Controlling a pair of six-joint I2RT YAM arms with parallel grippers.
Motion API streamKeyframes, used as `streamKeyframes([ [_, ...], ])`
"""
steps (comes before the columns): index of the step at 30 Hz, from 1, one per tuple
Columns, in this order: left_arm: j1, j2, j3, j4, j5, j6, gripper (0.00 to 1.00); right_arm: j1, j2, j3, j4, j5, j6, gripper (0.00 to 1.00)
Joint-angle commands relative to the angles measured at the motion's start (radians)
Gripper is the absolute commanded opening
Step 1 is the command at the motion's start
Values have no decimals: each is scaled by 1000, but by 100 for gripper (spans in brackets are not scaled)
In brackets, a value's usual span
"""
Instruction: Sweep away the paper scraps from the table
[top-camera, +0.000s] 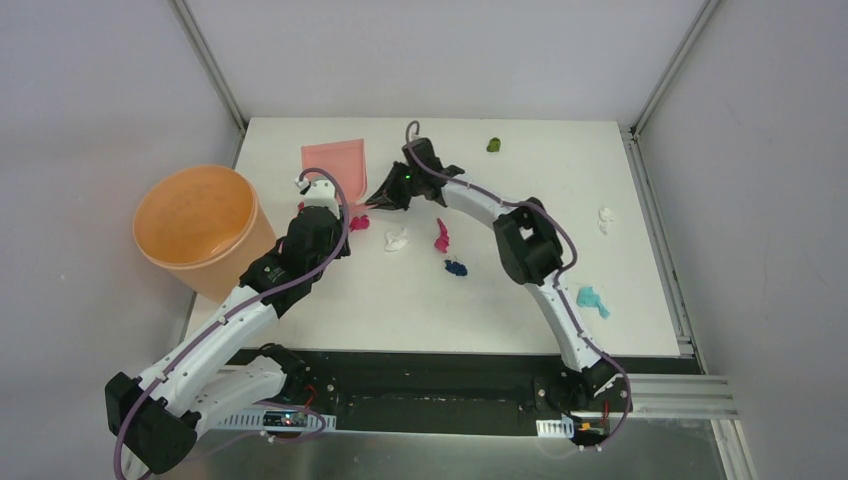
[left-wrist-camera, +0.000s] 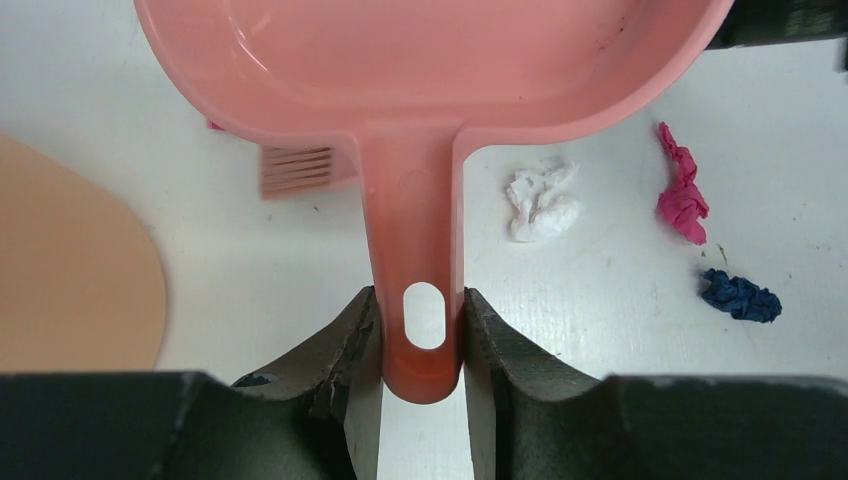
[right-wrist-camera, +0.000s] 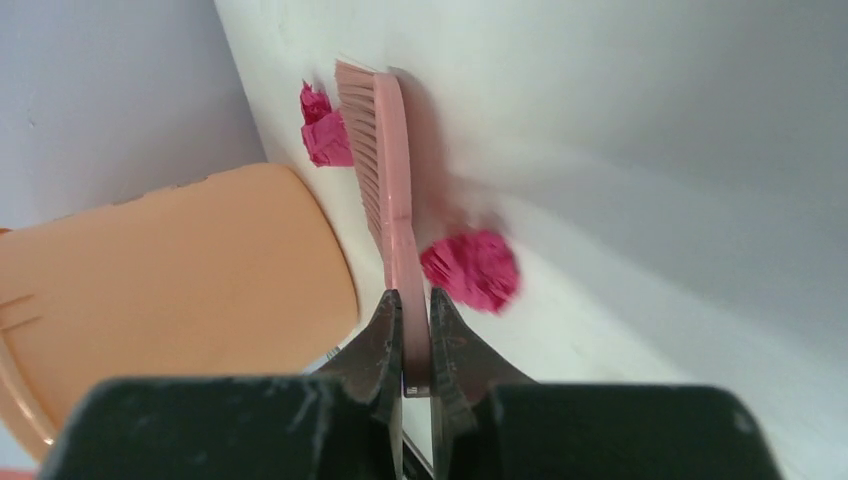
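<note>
Pink plastic fills the left wrist view: the dustpan (left-wrist-camera: 430, 60) sits over the back-left part of the table (left-wrist-camera: 620, 330). Its handle is pinched tight between the 2 fingers of the left end effector (left-wrist-camera: 422, 335). Whether the pan touches the table cannot be told.

The right end effector (right-wrist-camera: 415, 345) is clamped narrow on the handle of the pink brush (right-wrist-camera: 385, 170), whose bristles face the orange bucket (right-wrist-camera: 170, 270). 2 magenta wads flank the brush. The first (right-wrist-camera: 325, 128) lies against the bristles near the tip, and the second (right-wrist-camera: 472, 268), blurred, is just beside the handle on the other side.

From above, the paper scraps (top-camera: 397, 239) lie spread over the table. A white wad, a magenta wad (top-camera: 441, 236) and a dark blue wad (top-camera: 455, 268) are near the middle. A teal wad (top-camera: 592, 300) and a second white wad (top-camera: 605, 218) lie toward the right edge, and an olive-green wad (top-camera: 493, 145) is near the back edge. The bucket stands on the table, at its left edge.
</note>
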Motion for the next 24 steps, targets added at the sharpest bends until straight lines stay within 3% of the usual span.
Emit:
streamKeyframes([
  [1, 7, -27, 41, 46, 3, 27, 0, -102, -220, -221, -188, 78, -99, 0],
  [5, 8, -26, 47, 27, -8, 40, 0, -145, -443, -520, -160, 113, -236, 0],
  [8, 8, -28, 58, 2, -8, 34, 0, -160, -546, -584, -354, 132, -381, 0],
  [13, 3, 2, 113, -81, 38, 33, 0, -228, -803, -806, -404, 185, -529, 0],
  [24, -49, 196, 289, -429, 419, 85, 0, -427, -1205, -831, -411, 23, -773, 0],
])
